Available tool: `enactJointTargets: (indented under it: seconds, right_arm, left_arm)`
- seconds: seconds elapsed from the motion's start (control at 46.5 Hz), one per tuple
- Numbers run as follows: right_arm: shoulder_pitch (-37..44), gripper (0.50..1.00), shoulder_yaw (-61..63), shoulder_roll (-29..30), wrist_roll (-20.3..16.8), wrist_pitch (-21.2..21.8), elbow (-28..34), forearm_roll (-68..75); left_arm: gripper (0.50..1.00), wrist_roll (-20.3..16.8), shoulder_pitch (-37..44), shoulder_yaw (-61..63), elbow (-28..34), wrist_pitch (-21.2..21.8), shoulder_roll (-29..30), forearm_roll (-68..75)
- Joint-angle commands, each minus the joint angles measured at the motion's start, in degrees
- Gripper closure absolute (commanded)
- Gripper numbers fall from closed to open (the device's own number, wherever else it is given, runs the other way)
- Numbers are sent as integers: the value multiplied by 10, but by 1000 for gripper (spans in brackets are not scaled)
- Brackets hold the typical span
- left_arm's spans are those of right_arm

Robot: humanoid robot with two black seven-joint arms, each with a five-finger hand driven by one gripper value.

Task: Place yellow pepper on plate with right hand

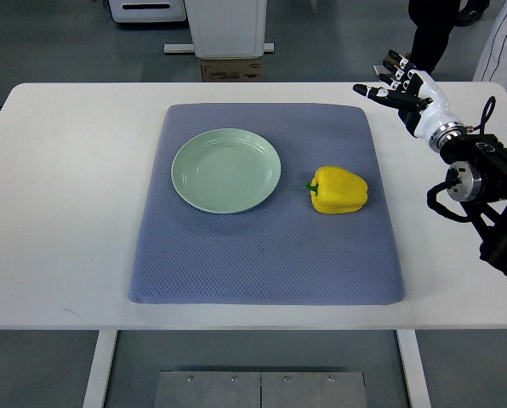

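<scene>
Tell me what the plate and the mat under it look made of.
Plate: pale green, smooth with a soft sheen, likely ceramic or melamine; can't tell which. Mat: grey-blue, fine dimpled weave, matte, with soft rounded edges, so probably padded fabric or foam.

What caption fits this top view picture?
Open right hand hovers beyond the yellow pepper beside an empty green plate.

White table (66, 212), grey floor (58, 42), white pedestal (228, 25), cardboard box (232, 70) behind.
</scene>
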Motion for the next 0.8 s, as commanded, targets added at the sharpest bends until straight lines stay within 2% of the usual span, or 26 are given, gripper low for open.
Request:
enactJointTargets:
  seconds: [0.0, 0.774]
  right_arm:
    - [-1, 500, 0, -1, 0, 0, 0, 0]
    - [-5, 500, -9, 0, 16, 0, -1, 0]
  left_arm:
    - [500, 0, 0, 0, 0, 0, 0, 0]
    - [500, 0, 0, 0, 1, 0, 0, 0]
